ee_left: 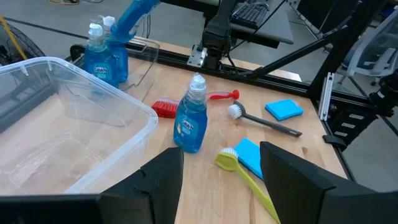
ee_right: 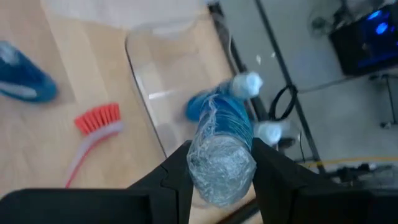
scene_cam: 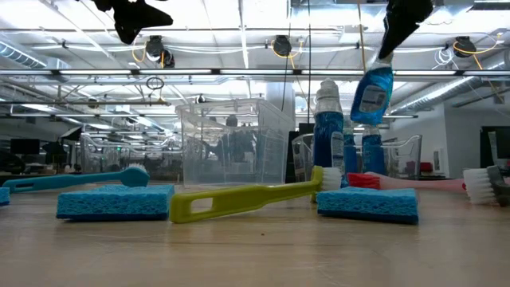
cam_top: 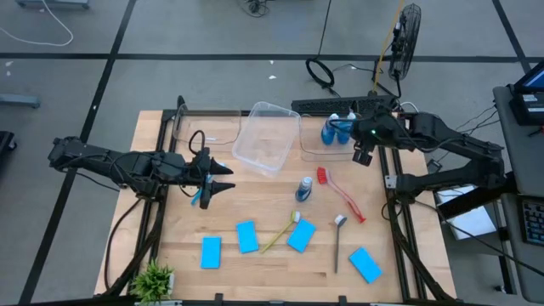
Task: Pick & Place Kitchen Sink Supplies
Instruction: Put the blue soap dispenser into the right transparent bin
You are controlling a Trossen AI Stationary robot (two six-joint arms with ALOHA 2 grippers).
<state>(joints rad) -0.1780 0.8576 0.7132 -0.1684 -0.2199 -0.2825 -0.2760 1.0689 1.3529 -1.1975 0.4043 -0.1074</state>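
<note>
My right gripper (cam_top: 364, 153) is shut on a small bottle of blue liquid (scene_cam: 370, 92), high over the right clear tub (cam_top: 316, 143). Two more bottles (cam_top: 337, 129) stand in that tub. A fourth bottle (cam_top: 303, 189) stands on its base mid-table. My left gripper (cam_top: 223, 177) hangs open in the air over the table's left part, above the blue brush (cam_top: 197, 195), touching nothing. The yellow (cam_top: 279, 233) and grey (cam_top: 337, 245) brushes and several blue sponges (cam_top: 247, 236) lie flat near the front, the red brush mid-table toward the right. My right gripper pinches the bottle between its two fingers (ee_right: 177, 177) at the bottle's upper end (scene_cam: 383, 64), coming from above and slanting down. The bottle is lifted clear and hangs tilted below the fingers, over the two bottles in the tub (ee_right: 219, 107).
A clear tub (cam_top: 268, 136) sits tilted at the table's far middle, another clear tub (cam_top: 204, 127) to its left. A small green plant (cam_top: 153, 279) stands at the near left corner. Bare wood lies between the left gripper and the sponges.
</note>
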